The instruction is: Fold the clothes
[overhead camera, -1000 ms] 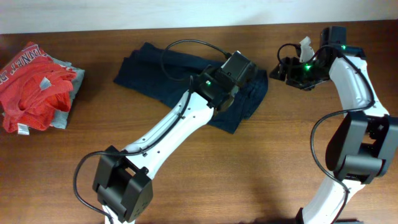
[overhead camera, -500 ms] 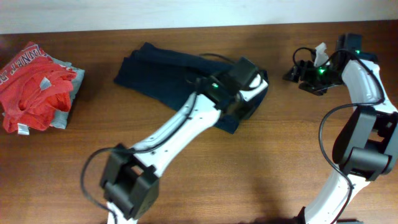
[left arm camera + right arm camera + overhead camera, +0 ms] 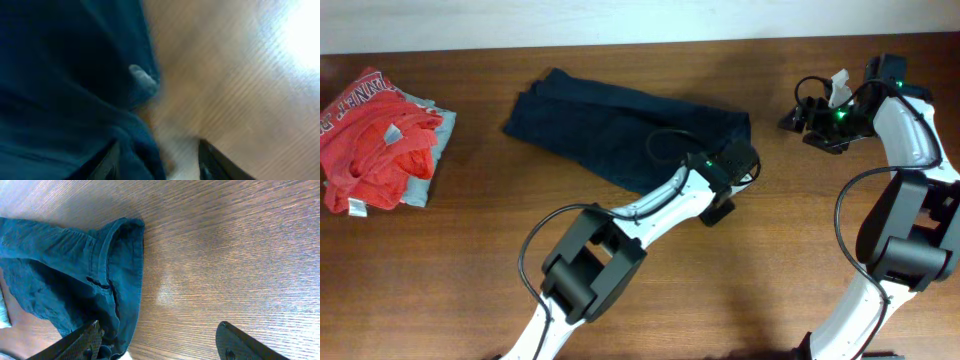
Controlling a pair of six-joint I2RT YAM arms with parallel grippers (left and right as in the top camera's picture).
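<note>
From overhead, the clothes point(image 3: 610, 130) lie as one long dark navy piece stretched slantwise across the table point(image 3: 770, 290), rumpled but opened out, with one part doubled over onto another at the right end; the left gripper point(image 3: 718, 210) sits at their lower right corner, just at the hem; the right gripper point(image 3: 792, 120) hangs off beyond their right end, clear of the cloth; a red garment point(image 3: 370, 135) heaped on a grey garment point(image 3: 420, 188) rests well away past their left end. In the left wrist view, which is blurred, the clothes point(image 3: 60, 75) fill the left side with a small pale tag point(image 3: 142, 80) at their edge and bare wood to the right of it; the left gripper point(image 3: 160, 165) has its two fingers spread, a lip of navy fabric lying between them, not seen to be pinched. In the right wrist view, a stitched band edge of the clothes point(image 3: 65, 275) lies flat on the wood at the left; the right gripper point(image 3: 160, 345) is spread wide and holds nothing, with mostly bare table between its fingers. By my reading, folding has hardly begun; no fold is made yet; the corner has still to be grasped, and every fold remains to do.
</note>
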